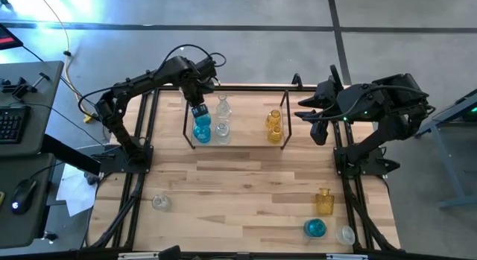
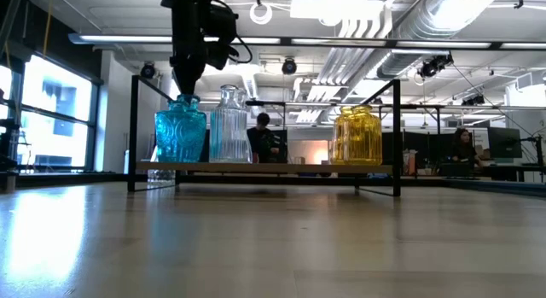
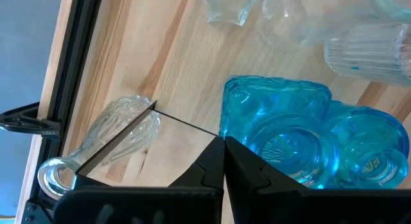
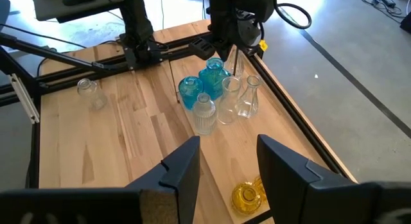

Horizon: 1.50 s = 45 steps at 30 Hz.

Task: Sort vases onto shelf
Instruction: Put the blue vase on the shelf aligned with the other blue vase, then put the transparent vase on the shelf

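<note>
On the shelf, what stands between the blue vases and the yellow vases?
The clear vases stand next to the blue vases; then a bare stretch of shelf before the yellow vases, seen in the high view.

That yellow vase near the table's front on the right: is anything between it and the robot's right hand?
Nothing visible. Bare tabletop lies between the right hand, hovering open beside the shelf, and the yellow vase. A blue vase and a clear vase sit beyond it.

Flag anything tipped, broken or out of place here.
The amber vase at the table's front right lies on its side. On the shelf the blue vases, clear vases and amber vases stand upright, grouped by colour. Five others wait on the table: a clear vase just past the shelf's left end; a lone clear vase near the left arm; an amber vase, blue vase and clear vase near the right. No breakage shows.
</note>
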Each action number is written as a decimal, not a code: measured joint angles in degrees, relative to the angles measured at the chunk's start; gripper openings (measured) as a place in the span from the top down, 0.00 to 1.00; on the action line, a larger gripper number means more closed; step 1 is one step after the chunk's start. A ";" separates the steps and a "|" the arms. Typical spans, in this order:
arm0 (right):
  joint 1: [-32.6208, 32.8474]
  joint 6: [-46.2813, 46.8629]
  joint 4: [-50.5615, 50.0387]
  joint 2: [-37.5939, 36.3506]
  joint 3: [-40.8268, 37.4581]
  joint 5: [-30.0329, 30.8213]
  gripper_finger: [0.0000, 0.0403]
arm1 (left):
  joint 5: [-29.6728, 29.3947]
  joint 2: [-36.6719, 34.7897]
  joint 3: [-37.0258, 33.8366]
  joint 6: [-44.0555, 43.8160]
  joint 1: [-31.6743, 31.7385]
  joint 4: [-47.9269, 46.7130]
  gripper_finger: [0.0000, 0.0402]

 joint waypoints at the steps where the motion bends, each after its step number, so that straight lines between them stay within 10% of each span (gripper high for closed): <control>1: -0.01 0.00 0.00 0.00 0.00 0.00 0.66 | 0.00 0.00 -0.01 0.03 -0.09 0.00 1.00; 15: -0.01 0.02 0.00 0.00 0.00 -0.11 0.66 | -10.43 -2.57 0.72 2.57 -0.32 1.18 1.00; 26: -0.02 -1.09 -0.17 0.00 0.00 -0.17 0.66 | -9.04 -11.20 16.51 -5.07 -3.46 1.17 1.00; 45: 0.00 -3.68 -1.61 -0.76 0.00 -2.19 0.66 | -12.57 -21.76 23.32 -31.86 -35.92 10.67 0.68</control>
